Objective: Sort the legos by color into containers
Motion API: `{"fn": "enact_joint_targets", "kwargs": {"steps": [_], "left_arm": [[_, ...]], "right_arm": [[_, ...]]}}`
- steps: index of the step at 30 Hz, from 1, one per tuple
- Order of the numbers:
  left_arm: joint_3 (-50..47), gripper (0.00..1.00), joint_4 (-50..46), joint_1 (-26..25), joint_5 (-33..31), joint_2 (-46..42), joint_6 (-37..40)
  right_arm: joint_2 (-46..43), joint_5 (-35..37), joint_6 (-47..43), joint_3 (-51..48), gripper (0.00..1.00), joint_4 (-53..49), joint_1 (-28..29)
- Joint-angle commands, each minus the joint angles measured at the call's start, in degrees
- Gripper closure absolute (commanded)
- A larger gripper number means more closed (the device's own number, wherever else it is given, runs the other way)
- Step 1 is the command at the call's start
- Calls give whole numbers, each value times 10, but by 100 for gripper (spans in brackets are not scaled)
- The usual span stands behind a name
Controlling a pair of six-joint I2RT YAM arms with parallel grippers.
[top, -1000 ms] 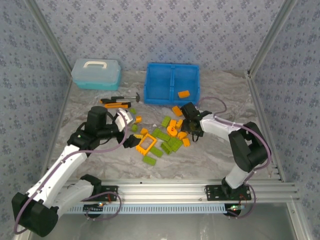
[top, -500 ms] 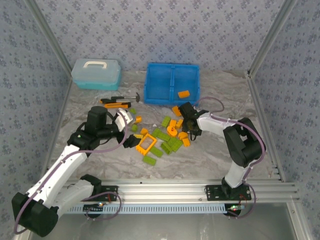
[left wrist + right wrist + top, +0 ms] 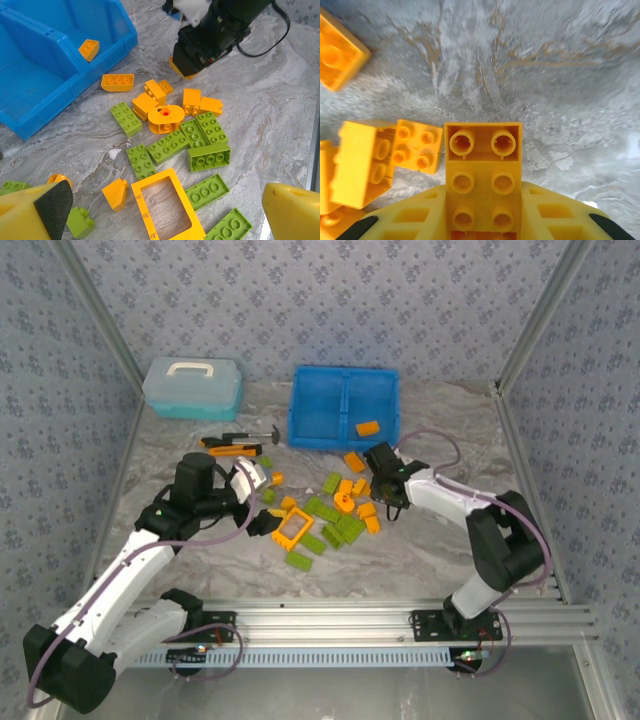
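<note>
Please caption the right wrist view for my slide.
Right hand grips an orange brick; other orange bricks lie nearby on the grey table.

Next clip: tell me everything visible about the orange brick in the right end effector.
The orange brick looks like glossy plastic. It is two studs wide, with six round hollow-centred studs facing the wrist camera. The right end effector is shut on it, a yellow finger against each long side, and its far end sticks out over the grey marbled table. Whether it is lifted cannot be told. A four-stud orange brick lies by its left edge; contact unclear.
</note>
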Motion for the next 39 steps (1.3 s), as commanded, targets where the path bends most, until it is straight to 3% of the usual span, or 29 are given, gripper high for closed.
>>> {"fn": "enact_joint_targets", "kwargs": {"steps": [1,6,9,15,25,35,39], "left_arm": [[10,1,4,-5,4,-8,-3],[7,1,15,-5,1,-10,-6],[5,1,20,-5,0,-9,-6],[3,1,16,-5,-13,-18,-6],[0,1,20,-5,-19,-32,-7],[1,1,19,-5,-20,-30,-8],[1,1,18,-5,-25,-29,-7]], "right_arm": [[-63,43,-4,1,66,-25,-1],[-120,75,-80,45,66,15,22],[-104,87,-132,104,66,40,25],[17,60,-199,270,66,53,-3],[279,-22,-199,529,67,-38,-85],[429,-73,-182,681,62,-96,-114],[455,-74,-188,733,52,-117,-114]]}}
